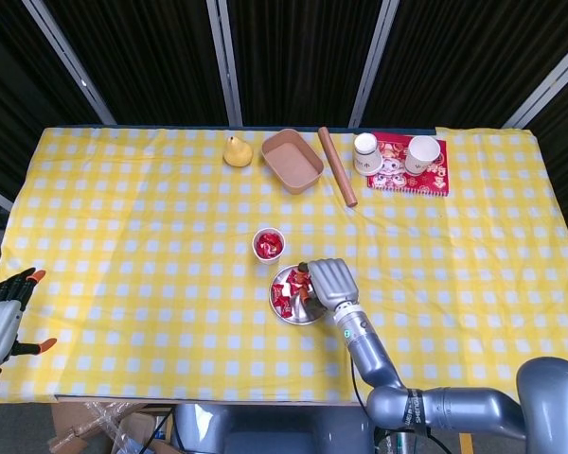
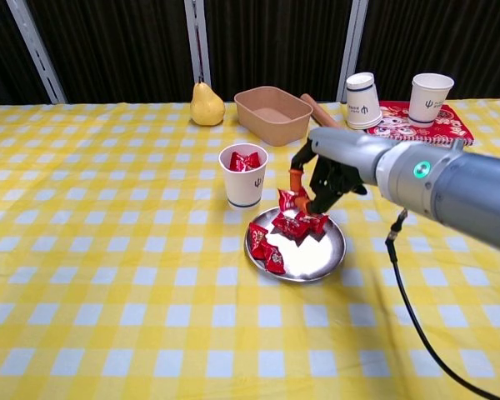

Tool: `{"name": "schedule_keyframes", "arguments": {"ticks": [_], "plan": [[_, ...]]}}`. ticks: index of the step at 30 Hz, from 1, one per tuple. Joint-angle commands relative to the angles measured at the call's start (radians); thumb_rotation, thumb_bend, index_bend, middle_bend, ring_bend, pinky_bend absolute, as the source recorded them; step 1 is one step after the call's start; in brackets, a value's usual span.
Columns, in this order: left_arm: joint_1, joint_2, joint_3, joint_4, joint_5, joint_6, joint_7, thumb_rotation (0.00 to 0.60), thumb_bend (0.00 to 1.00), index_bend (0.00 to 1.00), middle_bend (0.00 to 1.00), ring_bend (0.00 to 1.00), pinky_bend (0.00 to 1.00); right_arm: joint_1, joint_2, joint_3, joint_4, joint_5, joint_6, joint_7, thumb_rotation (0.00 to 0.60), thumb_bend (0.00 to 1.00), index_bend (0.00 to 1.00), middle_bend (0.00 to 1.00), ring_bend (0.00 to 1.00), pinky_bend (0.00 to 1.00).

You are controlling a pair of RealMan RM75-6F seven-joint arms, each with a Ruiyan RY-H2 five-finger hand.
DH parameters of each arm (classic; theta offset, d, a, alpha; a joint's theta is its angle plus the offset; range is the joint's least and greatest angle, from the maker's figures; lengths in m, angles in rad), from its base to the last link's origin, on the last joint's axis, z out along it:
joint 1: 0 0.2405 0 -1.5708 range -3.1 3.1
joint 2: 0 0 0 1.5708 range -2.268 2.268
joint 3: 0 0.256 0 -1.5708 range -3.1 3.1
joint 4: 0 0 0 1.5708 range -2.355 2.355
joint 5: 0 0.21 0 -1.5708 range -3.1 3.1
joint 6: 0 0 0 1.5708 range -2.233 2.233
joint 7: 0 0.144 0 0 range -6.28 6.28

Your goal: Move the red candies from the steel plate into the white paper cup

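One red candy [image 2: 288,199] pinched in right hand [image 2: 323,177], raised over steel plate [image 2: 325,257]. White paper cup [image 2: 242,177] sits just left of the hand, beside the plate. Left hand [image 1: 2,317] open, far at desk edge.

The right hand [image 1: 327,282] covers the right part of the steel plate [image 1: 286,314] in the head view, hiding whatever candies lie beneath it. In the chest view its forearm runs off the right edge. The left hand [image 1: 2,312] sits at the head view's left edge — partly cut off — and the chest view misses it. The print on the far cups [image 2: 360,100] is too small to read.
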Motion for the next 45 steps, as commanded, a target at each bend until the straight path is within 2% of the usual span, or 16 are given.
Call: {"name": "schedule_keyframes", "arguments": {"ticks": [1,7,13,27,33,39,45], "plan": [[0.0,0.0,0.0,-0.001,0.0,-0.001,0.001,0.6,0.05,0.0,0.0,0.0,0.0,0.022,0.025,0.05,-0.026,0.014,0.015,-0.006,0.6,0.54,0.57,0.87,0.91,0.83],[-0.002,-0.001,0.0,-0.002,-0.007,-0.004,0.005,0.6,0.05,0.0,0.0,0.0,0.0,0.072,0.023,0.118,0.008,0.046,0.009,-0.01,0.6,0.54,0.57,0.87,0.91,0.83],[-0.005,-0.003,-0.002,-0.004,-0.018,-0.011,0.01,0.6,0.05,0.0,0.0,0.0,0.0,0.131,-0.013,0.15,0.095,0.081,-0.025,-0.012,0.6,0.54,0.57,0.87,0.91,0.83],[-0.01,0.0,-0.004,-0.007,-0.034,-0.025,0.011,0.6,0.05,0.0,0.0,0.0,0.0,0.207,-0.119,0.131,0.299,0.126,-0.108,0.01,0.6,0.55,0.57,0.87,0.91,0.83],[-0.011,0.004,-0.003,-0.011,-0.038,-0.03,0.006,0.6,0.05,0.0,0.0,0.0,0.0,0.206,-0.149,0.108,0.353,0.059,-0.097,0.044,0.6,0.46,0.48,0.87,0.91,0.83],[-0.009,0.005,-0.003,-0.014,-0.037,-0.026,0.004,0.6,0.05,0.0,0.0,0.0,0.0,0.187,-0.141,0.1,0.333,0.033,-0.072,0.062,0.6,0.44,0.42,0.87,0.91,0.83],[-0.007,0.005,-0.002,-0.016,-0.034,-0.02,0.003,0.6,0.05,0.0,0.0,0.0,0.0,0.146,-0.093,0.079,0.218,-0.002,-0.022,0.062,0.6,0.44,0.42,0.87,0.91,0.83]]}}
